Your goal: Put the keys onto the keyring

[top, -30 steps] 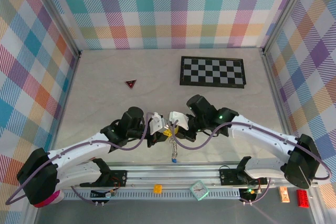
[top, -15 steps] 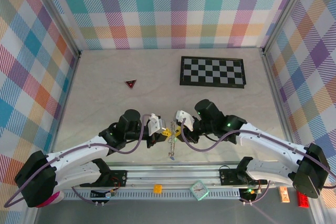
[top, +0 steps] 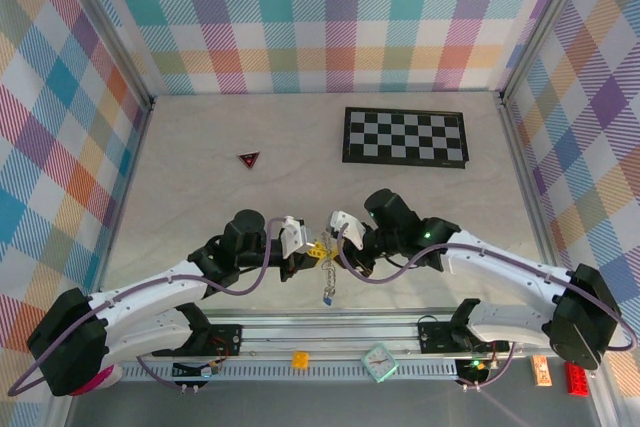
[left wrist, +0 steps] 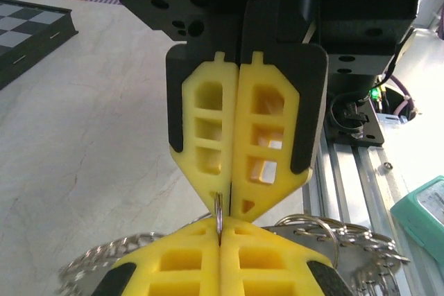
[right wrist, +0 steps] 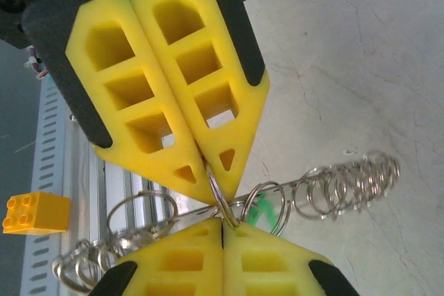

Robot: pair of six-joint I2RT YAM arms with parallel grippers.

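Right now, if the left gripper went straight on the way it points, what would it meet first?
The right gripper, almost tip to tip with the left gripper; both pinch the thin keyring. Any gap looks tiny.

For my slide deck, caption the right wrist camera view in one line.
Right hand and left hand, fingers shut, pinch the keyring tip to tip, its silvery chain alongside.
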